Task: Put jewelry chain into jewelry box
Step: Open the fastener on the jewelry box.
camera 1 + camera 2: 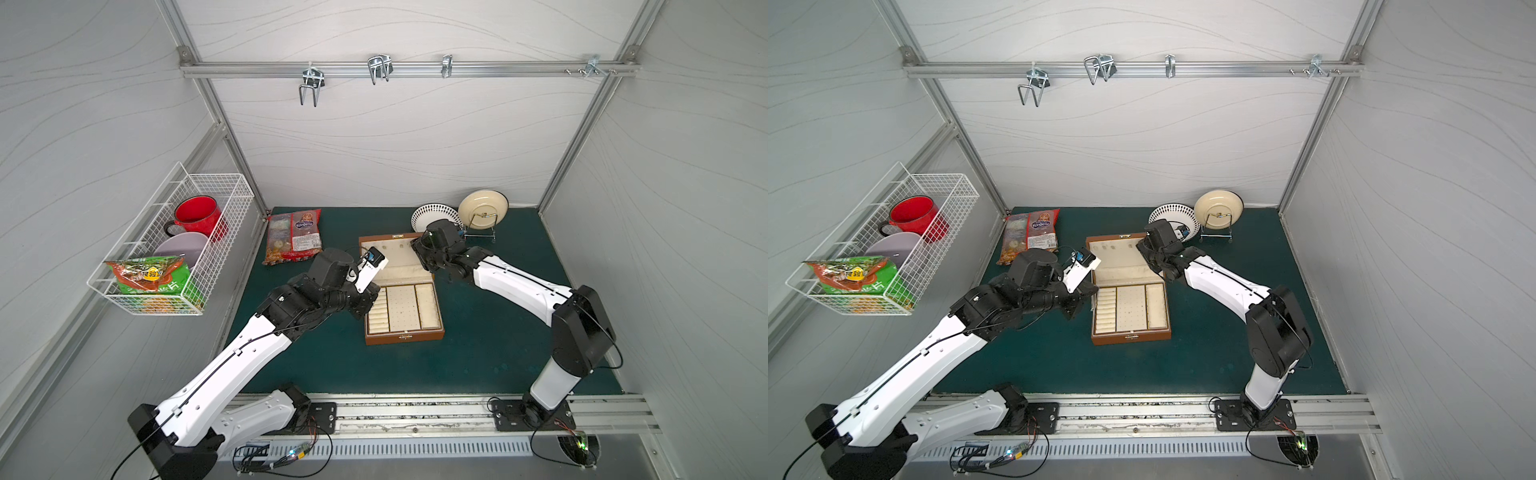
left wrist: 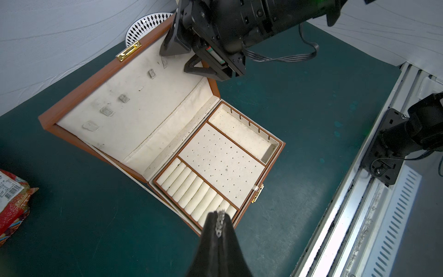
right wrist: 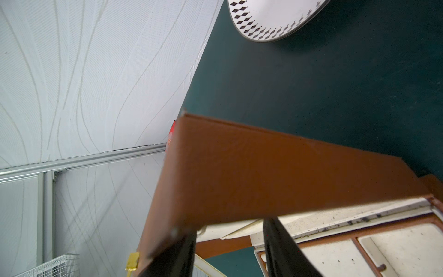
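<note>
The brown jewelry box [image 1: 405, 336] [image 1: 1131, 337] lies open mid-table, its cream-lined lid [image 2: 79, 88] tilted back. My left gripper [image 2: 219, 214] is shut on a bunched bit of the silvery jewelry chain [image 2: 220, 221]. It hovers over the tray's near-left corner by the ring rolls, and in a top view the left gripper [image 1: 370, 297] sits at the box's left side. My right gripper [image 1: 417, 251] [image 2: 189, 55] is at the lid's right edge. The jaws of the right gripper [image 3: 230, 225] stand apart, with their tips hidden behind the lid's brown outer face [image 3: 263, 172].
A snack packet [image 1: 294, 241] lies back left of the box. A patterned plate [image 1: 432, 214] and a cream plate on a wire stand [image 1: 482, 208] are at the back right. A wire basket [image 1: 166, 249] with a red mug hangs on the left wall.
</note>
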`<state>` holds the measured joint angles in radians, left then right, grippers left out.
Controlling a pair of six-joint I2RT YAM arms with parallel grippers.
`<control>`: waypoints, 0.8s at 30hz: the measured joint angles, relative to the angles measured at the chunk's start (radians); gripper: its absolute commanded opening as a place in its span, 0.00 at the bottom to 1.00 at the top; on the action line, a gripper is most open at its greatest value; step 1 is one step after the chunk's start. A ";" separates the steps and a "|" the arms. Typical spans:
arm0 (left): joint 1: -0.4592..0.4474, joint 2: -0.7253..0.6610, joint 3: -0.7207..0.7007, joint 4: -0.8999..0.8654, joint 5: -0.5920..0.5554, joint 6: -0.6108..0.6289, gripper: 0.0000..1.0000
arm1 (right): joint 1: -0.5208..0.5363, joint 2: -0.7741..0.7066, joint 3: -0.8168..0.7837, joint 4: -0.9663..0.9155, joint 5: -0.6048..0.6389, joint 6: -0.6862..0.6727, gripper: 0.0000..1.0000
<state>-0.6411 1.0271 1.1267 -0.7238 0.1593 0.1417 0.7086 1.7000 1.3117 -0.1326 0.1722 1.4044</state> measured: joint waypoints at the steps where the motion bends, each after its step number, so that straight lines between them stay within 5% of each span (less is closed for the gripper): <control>1: 0.000 0.000 -0.001 0.002 0.001 0.000 0.00 | 0.000 0.000 -0.008 0.018 0.000 0.002 0.50; 24: 0.000 -0.015 -0.009 0.010 0.003 0.000 0.00 | 0.007 0.003 -0.019 0.028 -0.019 0.045 0.42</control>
<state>-0.6411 1.0119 1.1179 -0.7136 0.1623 0.1417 0.7155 1.7035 1.2930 -0.1047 0.1528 1.4490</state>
